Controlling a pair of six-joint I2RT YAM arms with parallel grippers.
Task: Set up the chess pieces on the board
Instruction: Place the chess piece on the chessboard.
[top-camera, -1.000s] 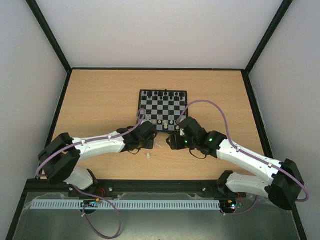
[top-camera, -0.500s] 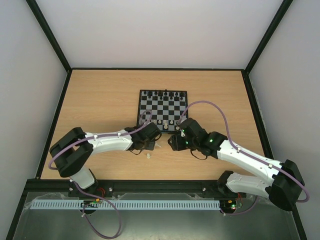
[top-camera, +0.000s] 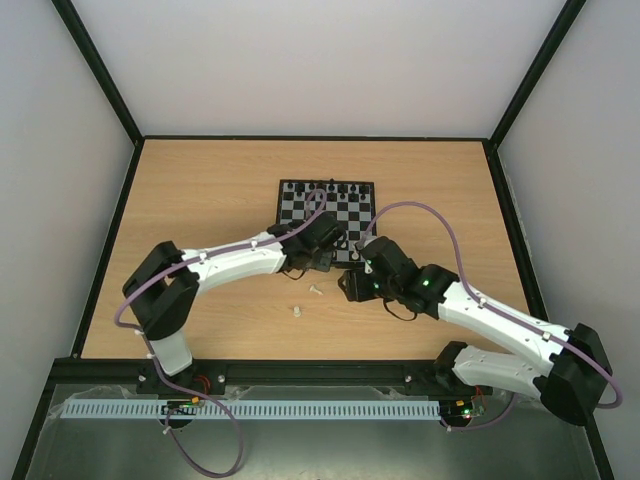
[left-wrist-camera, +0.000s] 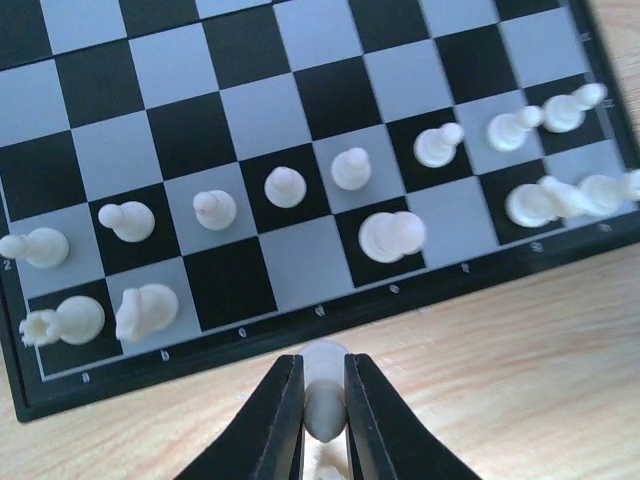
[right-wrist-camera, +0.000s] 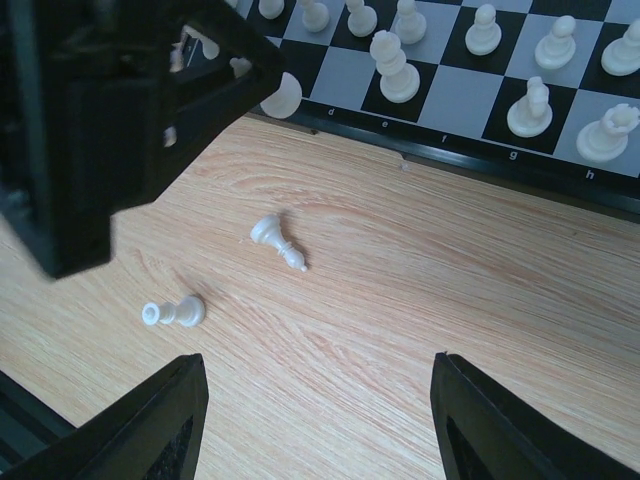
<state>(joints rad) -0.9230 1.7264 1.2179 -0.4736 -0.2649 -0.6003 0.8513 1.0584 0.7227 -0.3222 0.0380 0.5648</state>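
Observation:
The board lies mid-table, black pieces on its far rows and white chess pieces on its two near rows. My left gripper is shut on one white piece, held just over the board's near rim by the d file. In the top view this gripper hangs at the board's near edge. My right gripper stands open above bare table, nothing between its fingers. Two white pieces lie toppled on the wood ahead of it, a bishop-like one and a rook-like one.
The left arm's black wrist fills the upper left of the right wrist view, close to the right gripper. The two loose pieces lie between the arms. Black-framed walls enclose the wooden table.
My left gripper closed on a white piece and carried it up and to the right, from beside the loose pieces to the board's near edge. The right arm has barely moved.

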